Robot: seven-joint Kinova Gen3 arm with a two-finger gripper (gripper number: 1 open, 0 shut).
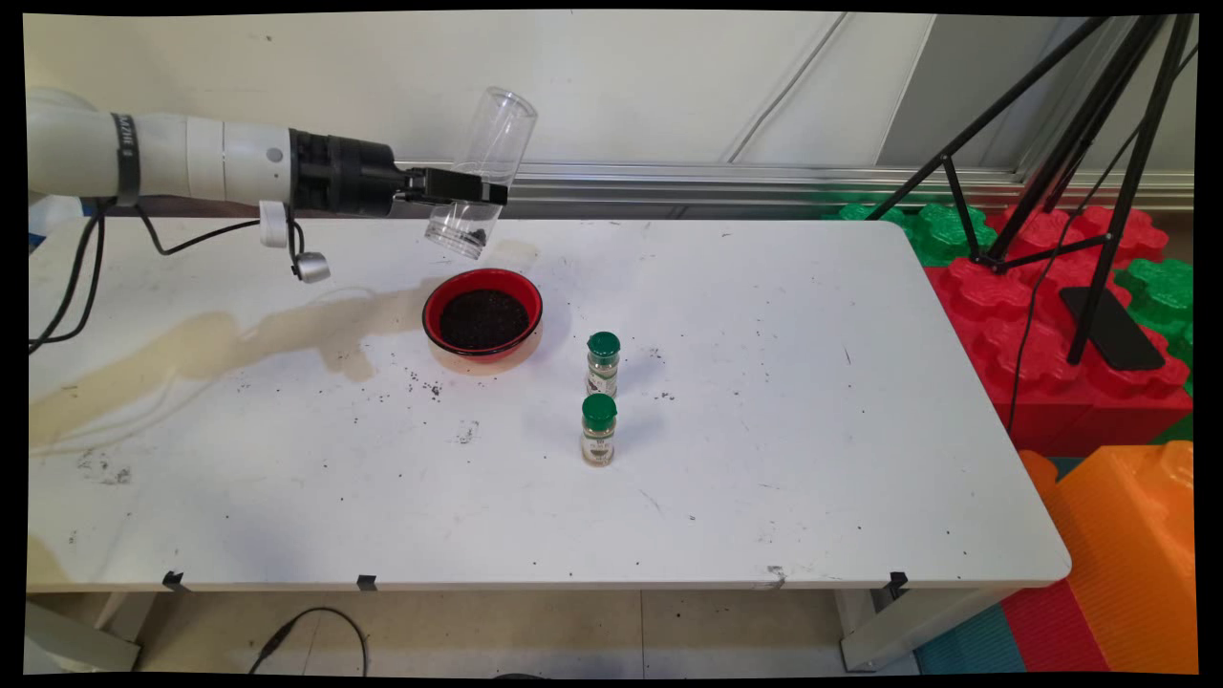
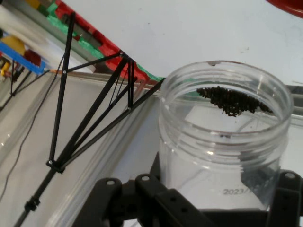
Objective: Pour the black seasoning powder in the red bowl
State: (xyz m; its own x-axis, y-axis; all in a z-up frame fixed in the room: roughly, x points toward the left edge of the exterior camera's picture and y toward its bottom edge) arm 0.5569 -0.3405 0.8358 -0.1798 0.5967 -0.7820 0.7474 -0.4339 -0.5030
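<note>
My gripper point(image 1: 475, 194) is shut on a clear plastic jar point(image 1: 482, 172), held tilted with its open mouth pointing down over the table. A few dark grains cling inside the jar near its mouth point(image 2: 232, 100). Just below and slightly in front sits a red bowl point(image 1: 482, 313) full of dark grains. In the hand view the jar point(image 2: 222, 151) fills the space between the fingers, and a sliver of the red bowl point(image 2: 286, 5) shows at the top right.
Two small spice jars with green lids stand right of the bowl, one point(image 1: 603, 363) behind the other point(image 1: 598, 429). Scattered dark grains and my arm's brownish shadow point(image 1: 220, 344) mark the table. A black tripod point(image 1: 1070, 143) and coloured blocks point(image 1: 1051, 315) stand beyond the right edge.
</note>
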